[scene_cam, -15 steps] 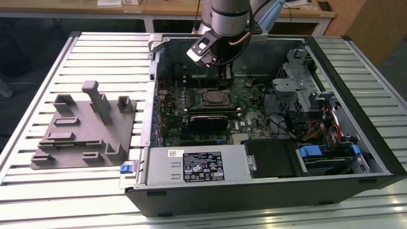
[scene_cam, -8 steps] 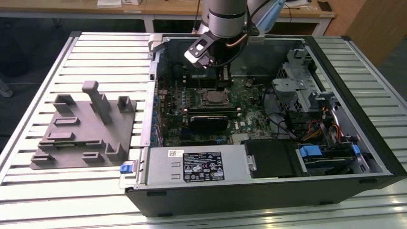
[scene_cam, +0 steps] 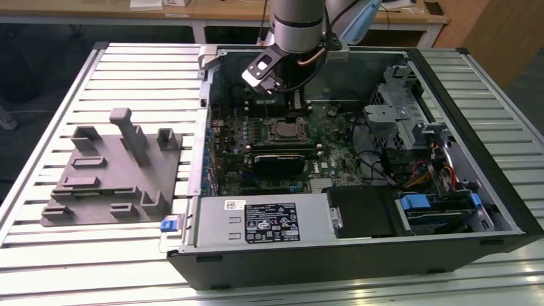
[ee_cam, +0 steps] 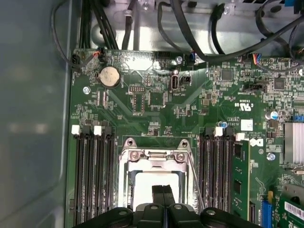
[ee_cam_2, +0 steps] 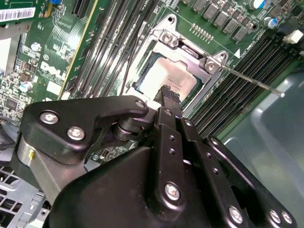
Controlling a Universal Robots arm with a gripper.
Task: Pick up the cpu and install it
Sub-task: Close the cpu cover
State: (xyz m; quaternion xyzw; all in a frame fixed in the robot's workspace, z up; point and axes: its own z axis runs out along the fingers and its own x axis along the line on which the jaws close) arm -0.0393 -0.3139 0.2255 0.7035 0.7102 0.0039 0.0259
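Exterior view: open computer case (scene_cam: 340, 271) lying flat on a slatted metal table (scene_cam: 127, 70), toward the table's edge on the exterior view's right. Grey fixture plate (scene_cam: 111, 182) beside it, toward the table's edge on the exterior view's left. Inside the case, a labelled power supply box (scene_cam: 264, 223) along the near wall and a green motherboard (scene_cam: 327, 153) beyond it. Robot arm (scene_cam: 297, 25) reaching down from the case's far edge, gripper (scene_cam: 296, 108) poised just above the socket (scene_cam: 281, 129) near the middle of the board.

Second wrist view: looking down the black gripper (ee_cam_2: 167, 92), fingers pressed together with no gap, nothing held between them. Tip directly over the cpu (ee_cam_2: 171, 71), a pale silvery square lying flat inside the socket's metal frame. Cannot tell whether touching or hovering just clear. Thin lever rod (ee_cam_2: 251, 81) angled away from one corner of the socket, apparently unlatched.

First wrist view: closed fingertips (ee_cam: 164, 190) over the cpu (ee_cam: 142, 190), ringed by the socket (ee_cam: 154, 155), memory slots (ee_cam: 90, 175) on both sides.

Judged step: installation, with the cpu seemingly seated in the socket and pickup done. Next move calls for a straight, gentle motion with no sideways drag across the chip, and for minding the loose lever.
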